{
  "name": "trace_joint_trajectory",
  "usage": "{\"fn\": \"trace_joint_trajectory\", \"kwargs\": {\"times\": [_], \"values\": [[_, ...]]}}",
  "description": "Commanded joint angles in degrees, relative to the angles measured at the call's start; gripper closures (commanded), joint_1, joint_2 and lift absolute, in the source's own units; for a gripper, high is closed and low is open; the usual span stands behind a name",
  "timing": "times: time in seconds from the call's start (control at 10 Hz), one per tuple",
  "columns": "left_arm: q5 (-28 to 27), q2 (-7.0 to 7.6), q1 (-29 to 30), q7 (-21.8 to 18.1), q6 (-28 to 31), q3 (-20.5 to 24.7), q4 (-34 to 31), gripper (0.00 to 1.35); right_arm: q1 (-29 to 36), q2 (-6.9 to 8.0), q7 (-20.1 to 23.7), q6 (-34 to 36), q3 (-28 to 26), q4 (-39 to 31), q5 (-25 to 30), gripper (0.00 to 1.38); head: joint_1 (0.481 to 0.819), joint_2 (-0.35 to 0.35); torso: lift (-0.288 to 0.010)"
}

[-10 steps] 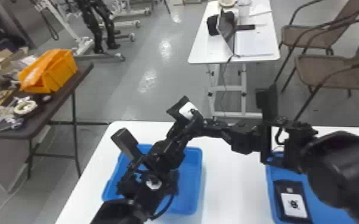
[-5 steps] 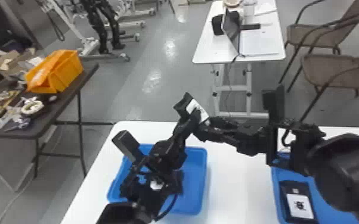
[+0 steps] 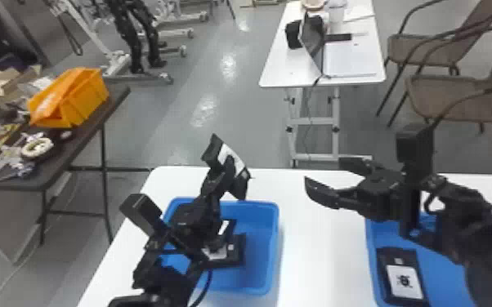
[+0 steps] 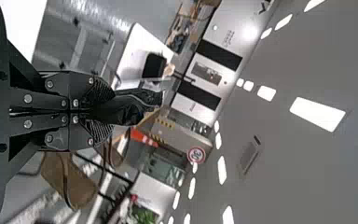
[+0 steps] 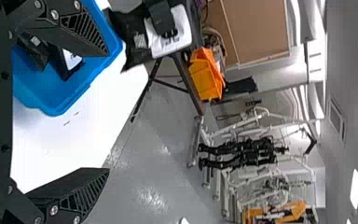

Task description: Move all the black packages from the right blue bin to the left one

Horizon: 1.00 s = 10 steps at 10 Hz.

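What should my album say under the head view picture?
Left gripper holds a black package up, right gripper is open, and another package lies in the right blue bin.

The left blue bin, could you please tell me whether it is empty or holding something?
Not empty: in the head view, black packages lie inside the left blue bin, with bare floor beside them.

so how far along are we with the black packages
Partway. At least two black packages lie in the left blue bin. Another package is in the left gripper. At least one package remains in the right blue bin, which the right arm partly hides.
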Motion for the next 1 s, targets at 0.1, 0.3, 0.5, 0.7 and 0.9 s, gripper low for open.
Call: {"fn": "trace_joint_trajectory", "kwargs": {"times": [0.1,0.3,0.5,0.7,0.9], "values": [[-16.7,-3.19,5.8,-0.1,2.0,6.5,0.0,1.22,9.7,2.15,-0.4,-0.3,-8.2,-4.9,4.8,0.12,0.695,0.270,-0.041],[-30.7,-4.05,7.4,-3.1,4.4,9.6,0.2,1.22,14.7,3.20,-0.3,-0.6,-11.8,-7.2,7.2,0.12,0.695,0.270,-0.041],[-39.6,-4.05,6.5,-7.1,8.1,10.5,0.2,1.07,16.7,3.46,-0.3,0.1,-12.9,-8.3,9.0,0.12,0.695,0.269,-0.041],[-41.4,-4.05,6.0,-10.4,9.8,11.2,0.0,0.00,18.5,3.64,-0.1,-3.4,-14.3,-9.2,8.5,0.12,0.695,0.265,-0.041],[-39.0,-4.05,6.0,-10.7,7.2,12.1,-1.1,0.12,20.4,4.78,-2.5,-1.3,-15.4,-12.2,7.9,0.12,0.695,0.258,-0.041]]}}
